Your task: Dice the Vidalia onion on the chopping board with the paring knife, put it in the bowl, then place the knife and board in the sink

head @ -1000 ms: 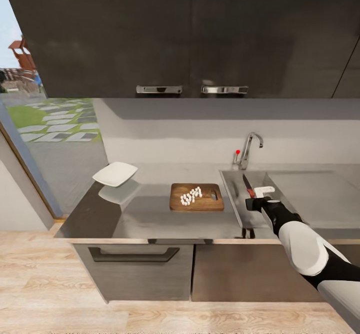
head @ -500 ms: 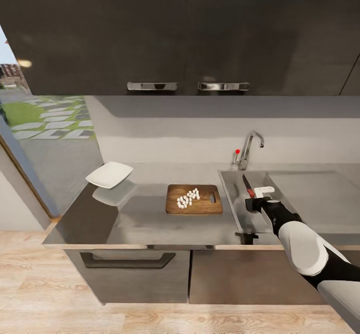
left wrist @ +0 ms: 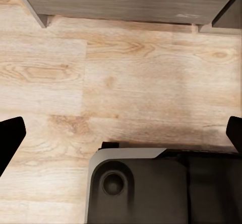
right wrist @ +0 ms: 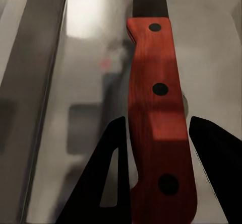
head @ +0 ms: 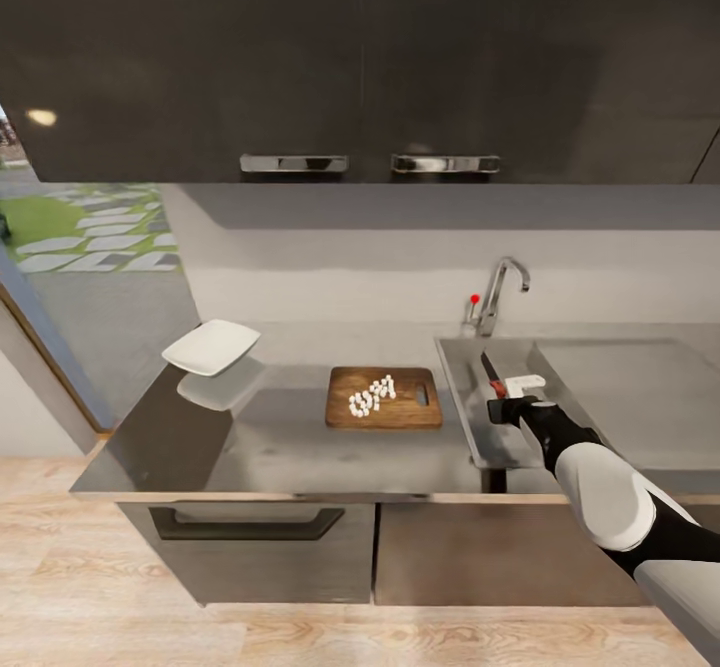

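My right gripper (head: 503,394) is shut on the paring knife (head: 492,372) and holds it over the sink (head: 466,409), dark blade pointing toward the faucet (head: 496,295). In the right wrist view the red-orange handle (right wrist: 159,113) lies between the black fingers (right wrist: 108,173), with the grey basin below. The brown chopping board (head: 400,409) lies on the countertop (head: 280,437) just left of the sink, with a small heap of white diced onion (head: 370,396) on it. The white bowl (head: 210,347) stands at the counter's far left. My left gripper (left wrist: 121,136) hangs open over the wood floor.
Dark upper cabinets (head: 350,57) with chrome handles hang above the counter. A sunken drainboard (head: 630,387) adjoins the sink on the right. A glass wall (head: 80,247) to a garden is at the left. My own base (left wrist: 146,183) shows under the left gripper.
The whole head view has shifted as the camera moved, with the counter sliding a little left. The right gripper still holds the knife over the sink.
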